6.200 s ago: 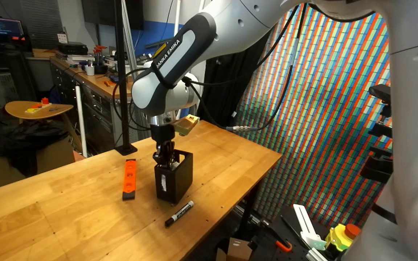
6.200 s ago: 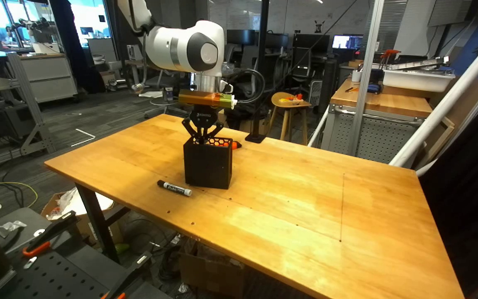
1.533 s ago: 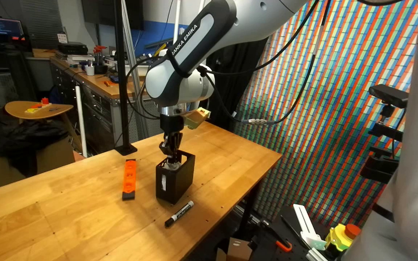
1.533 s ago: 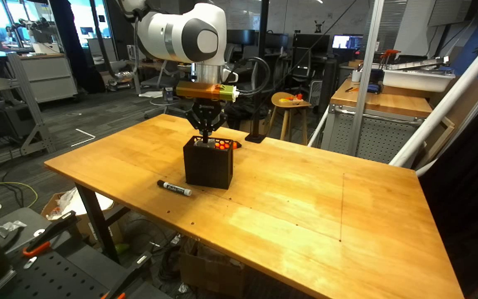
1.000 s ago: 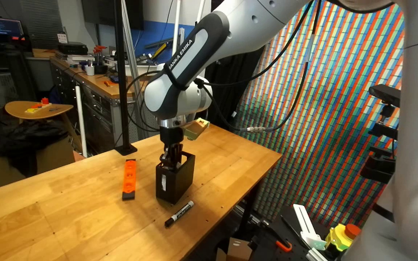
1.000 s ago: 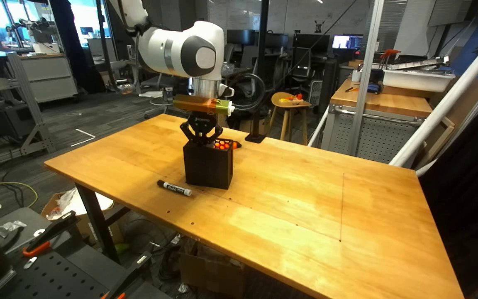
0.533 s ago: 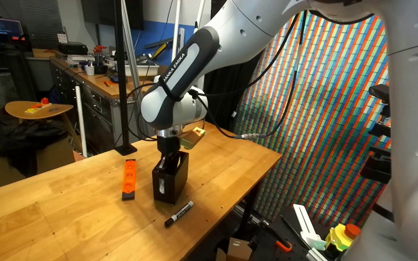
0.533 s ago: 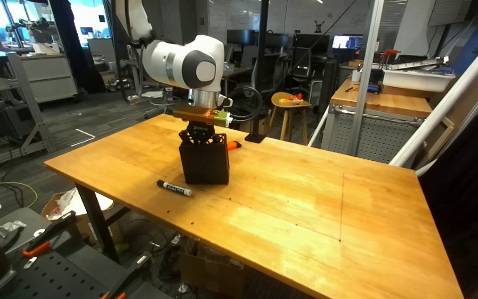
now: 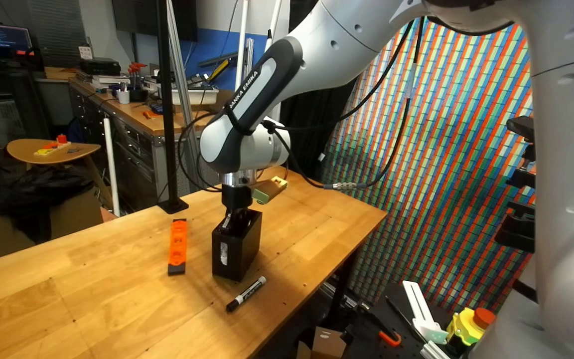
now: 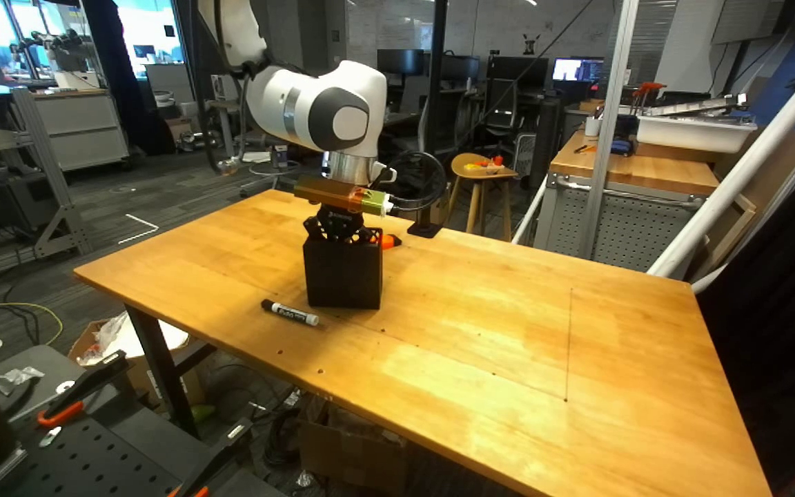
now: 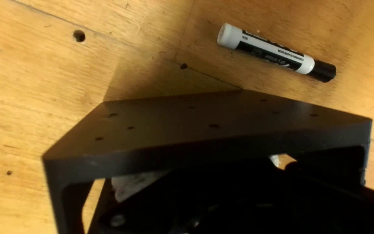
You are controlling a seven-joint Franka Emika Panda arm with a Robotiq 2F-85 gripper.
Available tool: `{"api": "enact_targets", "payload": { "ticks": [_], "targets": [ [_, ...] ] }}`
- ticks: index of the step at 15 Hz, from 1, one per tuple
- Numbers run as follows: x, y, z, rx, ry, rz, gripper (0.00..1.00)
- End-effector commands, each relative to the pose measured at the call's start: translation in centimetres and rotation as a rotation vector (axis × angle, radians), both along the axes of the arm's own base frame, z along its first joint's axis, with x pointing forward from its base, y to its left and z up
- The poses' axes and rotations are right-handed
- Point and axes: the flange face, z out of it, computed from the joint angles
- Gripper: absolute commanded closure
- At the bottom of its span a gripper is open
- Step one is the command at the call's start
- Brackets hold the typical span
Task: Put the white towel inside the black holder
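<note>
The black holder [image 9: 237, 252] is an open-topped box that stands on the table; it also shows in an exterior view [image 10: 342, 273] and in the wrist view [image 11: 187, 125]. The white towel [image 9: 223, 253] shows through the slot in the holder's end wall, and a part of it shows inside the rim in the wrist view [image 11: 135, 185]. The rest of the towel is hidden by the holder and gripper. My gripper [image 9: 237, 222] points down with its fingers inside the holder; its body sits at the rim in an exterior view [image 10: 339, 233]. The fingertips are hidden and dark.
A black-and-white marker [image 9: 246, 294] lies beside the holder, and also shows in the wrist view [image 11: 276, 52]. An orange level [image 9: 177, 247] lies on the other side. A black post [image 9: 170, 149] stands at the table's [image 9: 92, 279] edge.
My gripper has come down from above the rim into the holder, and the towel that bulged at the top is now lower. The holder has shifted slightly.
</note>
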Motion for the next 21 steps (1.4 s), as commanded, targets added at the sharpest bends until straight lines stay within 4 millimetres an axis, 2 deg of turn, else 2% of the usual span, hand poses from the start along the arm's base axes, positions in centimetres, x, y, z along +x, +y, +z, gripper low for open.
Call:
{"api": "enact_targets", "payload": {
  "ticks": [1,4,9,10,11,13,14,21],
  "targets": [
    [-1.5,-1.2,2.8,-0.015,-0.037,-0.002,1.0],
    [-3.1,-2.1,6.5,-0.047,-0.072,0.01,1.0],
    [-5.9,-4.9,13.2,-0.078,-0.158,-0.037,1.0],
    [-6.6,-5.4,14.6,-0.082,-0.168,-0.055,0.96],
    [-4.2,-4.6,11.8,-0.073,-0.142,-0.048,0.97],
    [-5.4,-5.4,13.9,-0.077,-0.16,-0.066,0.96],
    [-5.8,-5.5,14.3,-0.078,-0.164,-0.068,0.96],
    [-6.3,-5.4,14.1,-0.077,-0.157,-0.067,0.96]
  ]
}}
